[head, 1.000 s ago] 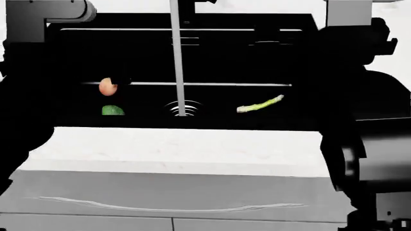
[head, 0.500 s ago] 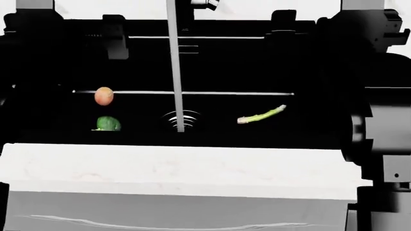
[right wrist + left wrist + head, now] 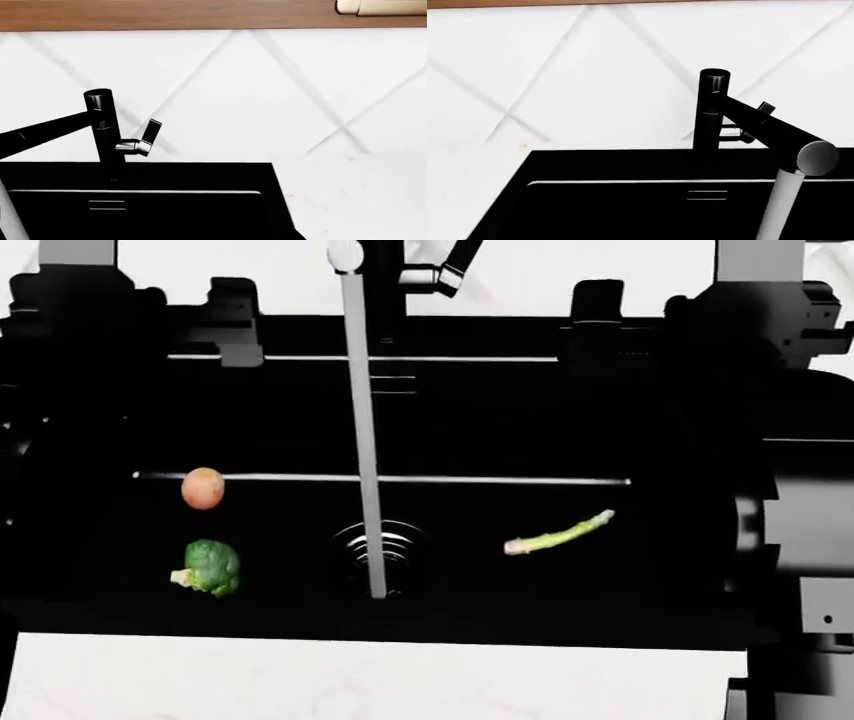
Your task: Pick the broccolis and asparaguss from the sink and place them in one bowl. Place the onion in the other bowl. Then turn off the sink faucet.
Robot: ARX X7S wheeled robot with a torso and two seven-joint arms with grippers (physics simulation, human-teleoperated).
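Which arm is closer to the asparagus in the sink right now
Right. The asparagus lies in the sink's right half, close to the right arm. The left arm is across the basin, beyond the water stream.

The head view now looks deeper into the sink (image 3: pixel 80 540); more of its floor shows and the front bench (image 3: pixel 374 680) strip occupies less of the frame. The broccoli (image 3: pixel 208 567), partly cut off one second ago, now shows in full. The onion (image 3: pixel 203 488), asparagus (image 3: pixel 558 533) and drain (image 3: pixel 380 545) sit lower in frame. The faucet (image 3: pixel 400 270) spout end and lever now appear at the top edge.
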